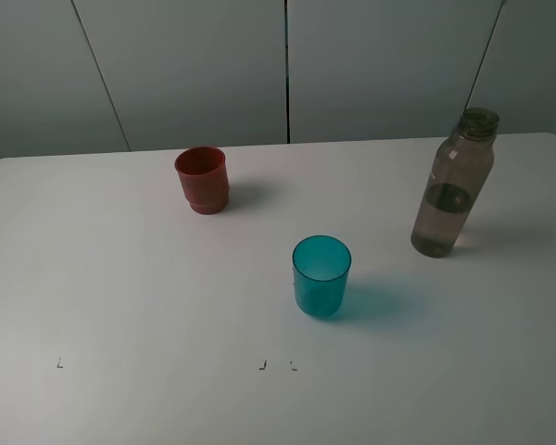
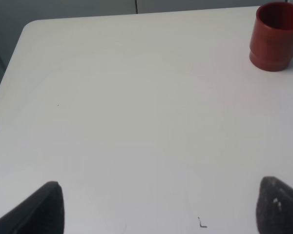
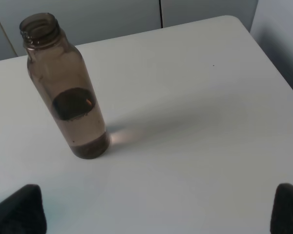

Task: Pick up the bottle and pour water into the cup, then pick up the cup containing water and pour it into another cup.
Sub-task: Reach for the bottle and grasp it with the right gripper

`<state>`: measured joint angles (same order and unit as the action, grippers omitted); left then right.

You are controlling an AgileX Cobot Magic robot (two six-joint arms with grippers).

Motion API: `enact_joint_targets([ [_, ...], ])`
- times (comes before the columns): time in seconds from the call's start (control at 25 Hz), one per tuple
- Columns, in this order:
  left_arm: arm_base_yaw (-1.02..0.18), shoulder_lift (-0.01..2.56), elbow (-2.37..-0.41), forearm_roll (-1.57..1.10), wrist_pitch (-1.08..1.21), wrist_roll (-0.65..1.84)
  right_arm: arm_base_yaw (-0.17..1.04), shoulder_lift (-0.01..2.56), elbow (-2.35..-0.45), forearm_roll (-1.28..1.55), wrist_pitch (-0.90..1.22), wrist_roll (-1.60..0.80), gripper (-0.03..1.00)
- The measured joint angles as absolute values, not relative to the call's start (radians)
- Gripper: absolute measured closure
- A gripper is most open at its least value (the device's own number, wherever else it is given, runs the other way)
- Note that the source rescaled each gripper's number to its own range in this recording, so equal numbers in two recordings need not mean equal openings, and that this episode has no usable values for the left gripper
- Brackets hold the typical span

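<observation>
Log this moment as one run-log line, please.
stage: nothing picked yet | bottle: upright, uncapped, partly filled | teal cup: upright | red cup: upright | left gripper: open, empty | right gripper: open, empty

Quick count: one bottle [image 1: 452,190], the smoky uncapped one, and two cups, so one teal cup [image 1: 321,275] plus one red cup [image 1: 202,180]. That's three containers, all on one white worktop [image 1: 93,278]. Also three tiny dark marks [image 1: 262,365] near its front edge.

teal cup [image 1: 321,275], red-brown cup [image 1: 202,180], smoky bottle [image 1: 452,185]
</observation>
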<state>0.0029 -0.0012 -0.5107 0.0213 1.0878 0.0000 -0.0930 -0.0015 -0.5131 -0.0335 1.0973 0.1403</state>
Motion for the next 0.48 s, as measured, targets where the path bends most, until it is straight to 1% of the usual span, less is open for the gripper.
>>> enact_joint_targets([
  [0.48,0.003,-0.001,-0.511,0.021,1.088,0.0,-0.093,-0.001,-0.513,-0.033,1.097,0.14,-0.03],
])
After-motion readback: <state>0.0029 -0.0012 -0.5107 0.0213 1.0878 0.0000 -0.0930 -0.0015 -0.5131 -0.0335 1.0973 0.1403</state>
